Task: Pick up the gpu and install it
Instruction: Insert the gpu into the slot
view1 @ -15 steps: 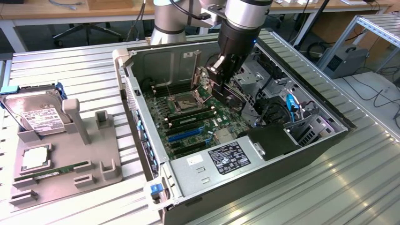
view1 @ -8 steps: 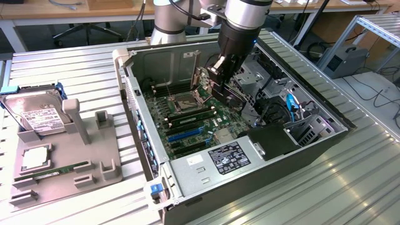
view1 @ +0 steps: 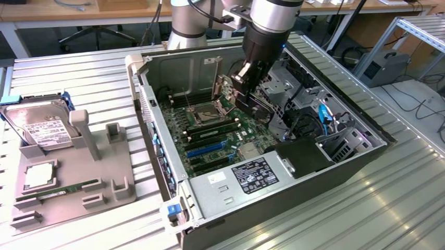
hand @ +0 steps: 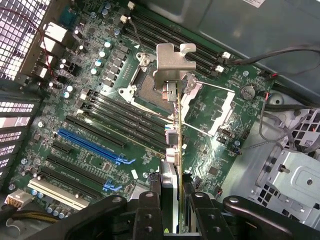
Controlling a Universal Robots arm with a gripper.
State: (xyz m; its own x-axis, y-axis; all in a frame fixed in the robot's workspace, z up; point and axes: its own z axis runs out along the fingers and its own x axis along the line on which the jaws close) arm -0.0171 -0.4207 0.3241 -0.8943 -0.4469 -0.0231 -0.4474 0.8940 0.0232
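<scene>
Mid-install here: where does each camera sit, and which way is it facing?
Exterior view: off the arm, raised, angled down into the open computer case; the arm and gripper show, shut on the gpu.
Wrist view: on the wrist, looking down past its fingers and the edge-on gpu onto the motherboard.
Shared: the gripper, the gpu and the motherboard beneath it.

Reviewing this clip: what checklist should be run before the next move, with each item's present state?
1. gpu clamped in the gripper: ok.
2. gpu inside the open computer case, over the motherboard: ok.
3. gpu seated in a slot: not ok, it hangs above the board.
4. Blue slot free of cards: ok.
5. Card edge lined up with a slot: not ok.
</scene>
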